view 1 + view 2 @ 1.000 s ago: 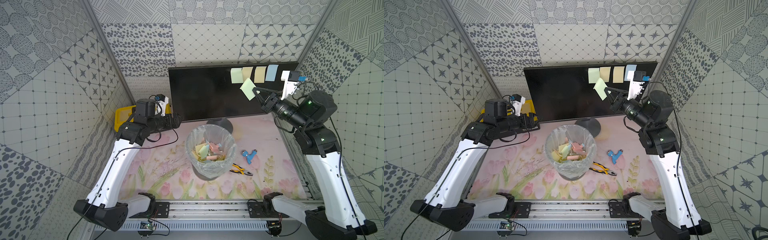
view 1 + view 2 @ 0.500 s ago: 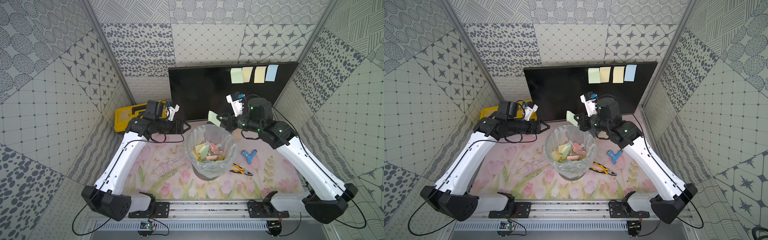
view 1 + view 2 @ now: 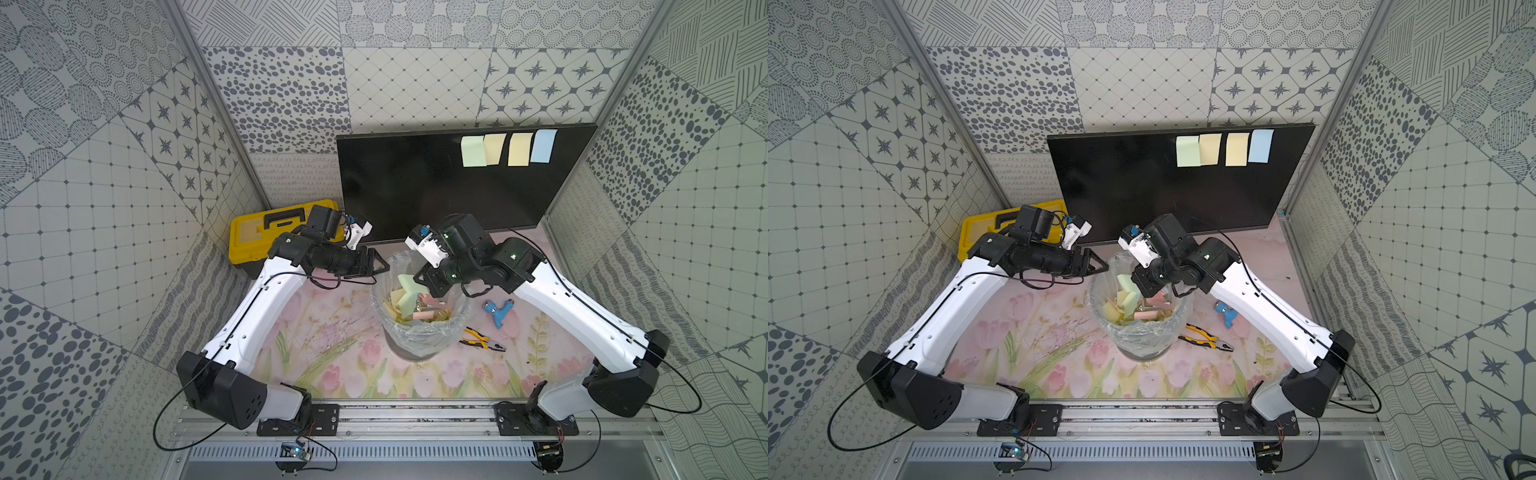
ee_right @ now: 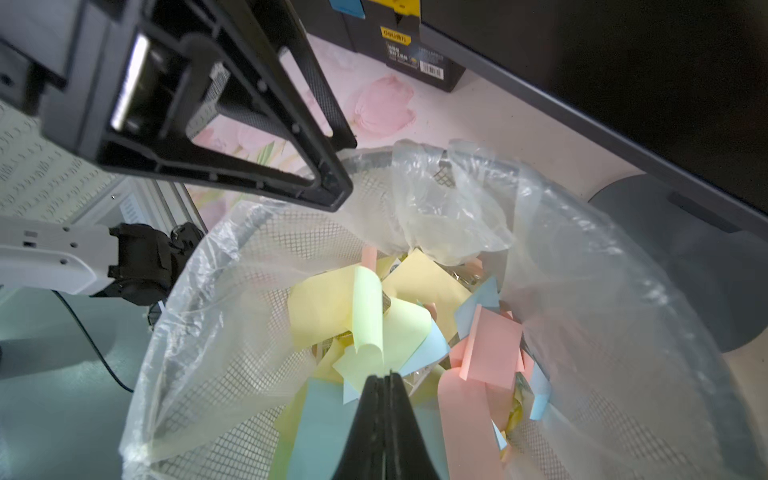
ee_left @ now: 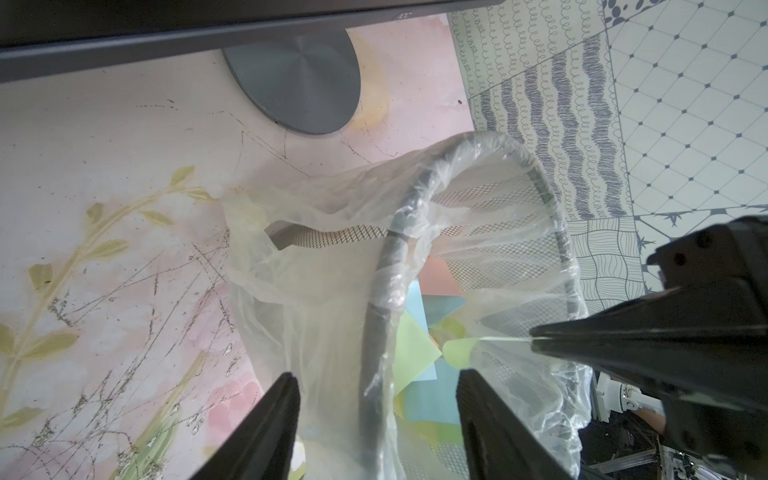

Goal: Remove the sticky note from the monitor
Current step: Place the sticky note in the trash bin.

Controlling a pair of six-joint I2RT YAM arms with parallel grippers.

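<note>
The sticky note (image 4: pixel 368 309) is pinched over the bin (image 4: pixel 232 324) by the shut right fingers (image 4: pixel 384 399); release is required next. The left fingers (image 3: pixel 376 262) are parted and empty at its 10 o'clock.

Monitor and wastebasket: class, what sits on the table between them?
The monitor's round grey stand base, seen best in the left wrist view.

— How many sticky notes (image 3: pixel 473 151) on the monitor (image 3: pixel 415 187)?
— Four: one green, two yellow, one blue. A fifth, a curled green note (image 4: pixel 368 316), hangs over the heap (image 4: pixel 415 282) in the one mesh bin (image 3: pixel 419 332); that heap I can't count.
— Tools?
— One yellow toolbox (image 3: pixel 266 232), one pair of pliers (image 3: pixel 482 339), one blue fitting (image 3: pixel 497 312). Two robot arms (image 3: pixel 257 316).
</note>
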